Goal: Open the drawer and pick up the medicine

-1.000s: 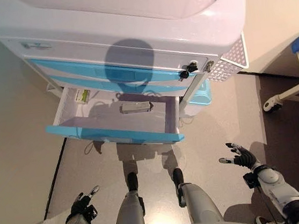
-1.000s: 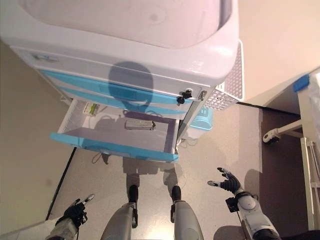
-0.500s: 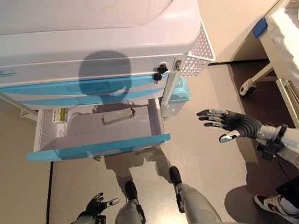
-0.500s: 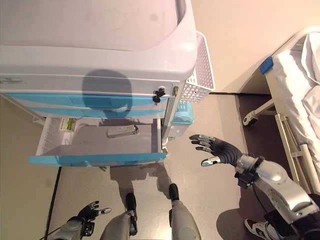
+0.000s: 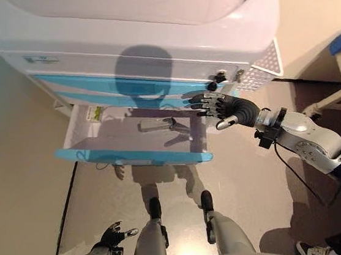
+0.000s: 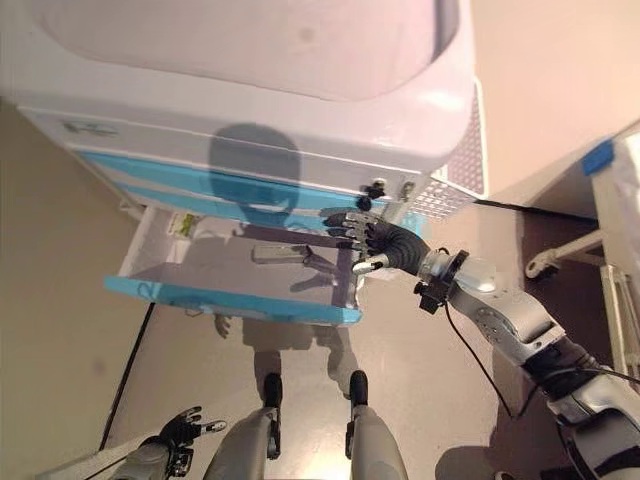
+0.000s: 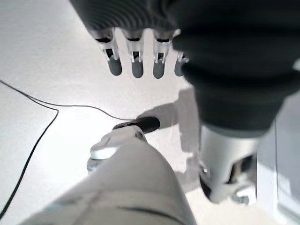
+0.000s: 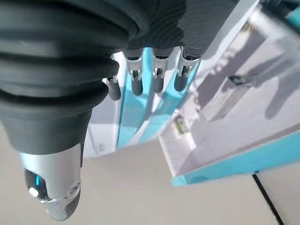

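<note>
The white cart's lowest drawer (image 5: 130, 155), with a blue front, stands pulled out. A flat grey medicine box (image 5: 156, 124) lies on its floor near the back, also seen as the medicine box (image 8: 220, 101) in the right wrist view. My right hand (image 5: 227, 107) hovers open over the drawer's right end, fingers (image 8: 157, 75) straight and spread toward the box, a short way from it and holding nothing. My left hand (image 5: 112, 235) hangs low by the floor, fingers (image 7: 136, 63) straight and empty.
A small green and yellow box (image 5: 96, 112) sits in the drawer's back left corner. Two shut blue drawers (image 5: 122, 84) lie above. A white perforated basket (image 5: 262, 68) hangs on the cart's right side. A bed frame with a caster (image 6: 540, 265) stands at the far right.
My right hand has come up from the low right and left to above the drawer's right end. The camera has swung. The left hand stays low.
</note>
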Controlling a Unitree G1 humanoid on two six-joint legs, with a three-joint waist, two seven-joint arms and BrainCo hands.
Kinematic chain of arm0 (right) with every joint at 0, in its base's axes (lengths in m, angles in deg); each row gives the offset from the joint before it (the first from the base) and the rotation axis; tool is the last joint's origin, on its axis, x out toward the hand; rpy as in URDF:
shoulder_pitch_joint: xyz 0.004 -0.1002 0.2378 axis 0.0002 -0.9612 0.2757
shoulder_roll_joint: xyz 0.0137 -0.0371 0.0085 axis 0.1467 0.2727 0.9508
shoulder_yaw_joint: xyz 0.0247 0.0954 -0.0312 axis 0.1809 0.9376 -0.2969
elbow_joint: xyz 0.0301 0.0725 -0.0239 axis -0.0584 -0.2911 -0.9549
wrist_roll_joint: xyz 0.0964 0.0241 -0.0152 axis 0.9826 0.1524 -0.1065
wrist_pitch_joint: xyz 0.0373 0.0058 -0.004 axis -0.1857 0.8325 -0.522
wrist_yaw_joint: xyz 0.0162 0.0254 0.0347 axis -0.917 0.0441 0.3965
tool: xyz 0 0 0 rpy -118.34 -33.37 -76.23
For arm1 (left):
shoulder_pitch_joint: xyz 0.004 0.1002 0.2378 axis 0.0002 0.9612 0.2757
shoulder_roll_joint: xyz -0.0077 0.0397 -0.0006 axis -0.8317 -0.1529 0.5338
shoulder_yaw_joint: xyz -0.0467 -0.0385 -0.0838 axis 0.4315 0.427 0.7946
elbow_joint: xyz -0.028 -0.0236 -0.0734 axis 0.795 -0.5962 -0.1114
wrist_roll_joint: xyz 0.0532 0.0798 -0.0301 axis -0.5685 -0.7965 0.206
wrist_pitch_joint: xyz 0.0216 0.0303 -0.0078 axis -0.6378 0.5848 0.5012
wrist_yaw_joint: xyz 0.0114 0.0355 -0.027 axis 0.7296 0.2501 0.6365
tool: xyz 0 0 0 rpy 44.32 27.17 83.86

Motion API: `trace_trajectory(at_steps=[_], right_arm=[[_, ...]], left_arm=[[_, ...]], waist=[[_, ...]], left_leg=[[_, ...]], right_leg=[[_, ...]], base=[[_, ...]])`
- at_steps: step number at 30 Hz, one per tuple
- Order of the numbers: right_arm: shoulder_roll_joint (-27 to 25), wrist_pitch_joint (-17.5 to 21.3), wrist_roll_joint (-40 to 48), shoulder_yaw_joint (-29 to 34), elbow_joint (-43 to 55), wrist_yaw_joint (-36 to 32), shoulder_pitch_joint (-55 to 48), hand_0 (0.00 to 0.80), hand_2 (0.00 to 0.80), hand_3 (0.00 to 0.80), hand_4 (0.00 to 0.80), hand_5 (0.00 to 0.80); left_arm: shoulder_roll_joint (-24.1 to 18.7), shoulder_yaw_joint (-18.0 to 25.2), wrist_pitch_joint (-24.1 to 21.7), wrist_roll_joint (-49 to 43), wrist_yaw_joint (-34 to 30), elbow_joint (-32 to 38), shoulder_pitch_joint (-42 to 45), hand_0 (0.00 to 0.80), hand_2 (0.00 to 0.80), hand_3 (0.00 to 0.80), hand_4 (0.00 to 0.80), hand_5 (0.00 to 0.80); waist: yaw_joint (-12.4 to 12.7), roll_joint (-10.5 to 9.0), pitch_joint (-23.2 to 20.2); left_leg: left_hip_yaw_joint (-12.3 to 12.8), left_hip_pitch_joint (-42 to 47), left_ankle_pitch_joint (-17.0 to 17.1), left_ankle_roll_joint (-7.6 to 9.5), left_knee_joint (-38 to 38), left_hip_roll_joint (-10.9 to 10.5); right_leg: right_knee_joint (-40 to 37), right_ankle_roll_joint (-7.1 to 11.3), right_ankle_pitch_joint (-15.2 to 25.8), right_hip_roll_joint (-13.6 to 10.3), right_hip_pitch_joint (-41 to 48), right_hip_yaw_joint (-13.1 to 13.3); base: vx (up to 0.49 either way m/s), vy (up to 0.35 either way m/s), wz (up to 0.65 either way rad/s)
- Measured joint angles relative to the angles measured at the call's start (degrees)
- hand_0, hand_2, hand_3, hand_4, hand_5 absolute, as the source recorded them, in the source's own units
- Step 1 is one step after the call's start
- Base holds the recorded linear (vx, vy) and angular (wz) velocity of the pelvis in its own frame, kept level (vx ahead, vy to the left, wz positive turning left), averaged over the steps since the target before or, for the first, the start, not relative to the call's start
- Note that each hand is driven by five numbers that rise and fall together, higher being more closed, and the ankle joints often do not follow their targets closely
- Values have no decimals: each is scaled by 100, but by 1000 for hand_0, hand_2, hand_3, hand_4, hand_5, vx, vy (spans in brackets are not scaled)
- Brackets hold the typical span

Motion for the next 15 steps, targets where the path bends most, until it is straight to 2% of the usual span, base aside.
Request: trace_trajectory(at_steps=[2,4,7,10,15], right_arm=[[318,68,-77,-40,-312,189,81,0,0,0,0,0],[1003,156,-300,-33,-967,538,166,0,0,0,0,0],[1639,214,-579,44,-1590,909,191,0,0,0,0,0],[1866,258,-1152,101,-1893,1301,302,0,0,0,0,0],[2224,318,-2405,208,-2581,1893,658,0,0,0,0,0]], left_arm=[[12,-5,14,8,50,4,20,0,0,0,0,0],[23,-13,26,25,105,-4,20,0,0,0,0,0],[41,-26,21,56,169,77,-59,0,0,0,0,0],[2,-112,38,115,255,104,-154,0,0,0,0,0],[-24,-266,75,235,350,181,-285,0,0,0,0,0]], waist=[[45,48,63],[140,84,117],[146,128,323],[301,188,486],[359,224,683]], left_leg=[[-114,-69,26,-2,7,-25],[-204,-130,38,-12,36,-25],[-379,-189,55,-43,68,-41],[-592,-339,102,-69,127,-71],[-902,-458,149,-108,183,-140]], right_leg=[[28,1,-32,-24,-7,-116],[74,-10,-81,-25,-14,-218],[229,-27,-201,-28,-34,-341],[414,-41,-320,-38,-136,-469],[688,-53,-556,-78,-173,-665]], base=[[-16,-34,29],[-22,-47,24],[-19,-46,30],[-13,-63,38],[-1,-50,37]])
